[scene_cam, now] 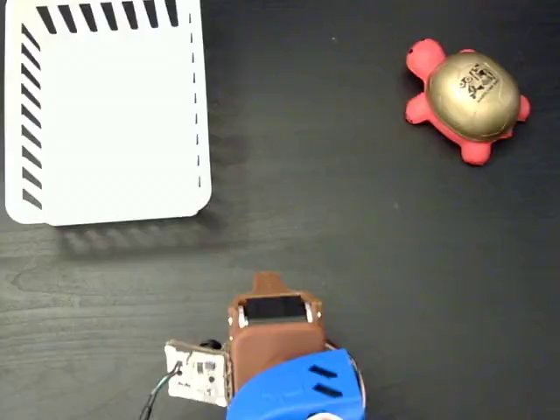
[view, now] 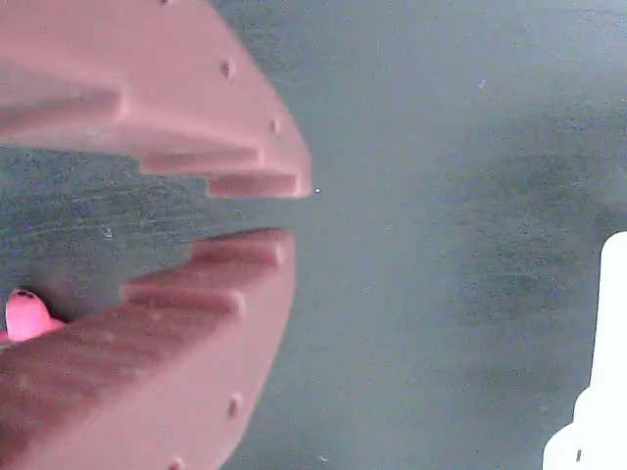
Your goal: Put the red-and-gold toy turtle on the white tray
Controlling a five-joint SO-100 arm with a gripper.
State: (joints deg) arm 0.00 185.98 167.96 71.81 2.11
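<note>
Hovering low, my gripper [view: 279, 213] nearly closed, empty; red-and-gold toy turtle [scene_cam: 466, 94] far right, white tray [scene_cam: 105, 109] far left, bare bench [scene_cam: 332, 192] between.

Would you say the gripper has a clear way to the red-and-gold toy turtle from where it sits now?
Probably yes. The turtle lies alone on the dark table, with nothing between it and the gripper. The white tray sits off to the other side. Whether the arm stretches that far cannot be told.

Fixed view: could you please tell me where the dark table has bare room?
Bare: the wide strip between the flat white slotted tray and the red-and-gold toy turtle, plus the lower right. Crowded only around the brown claw.
</note>
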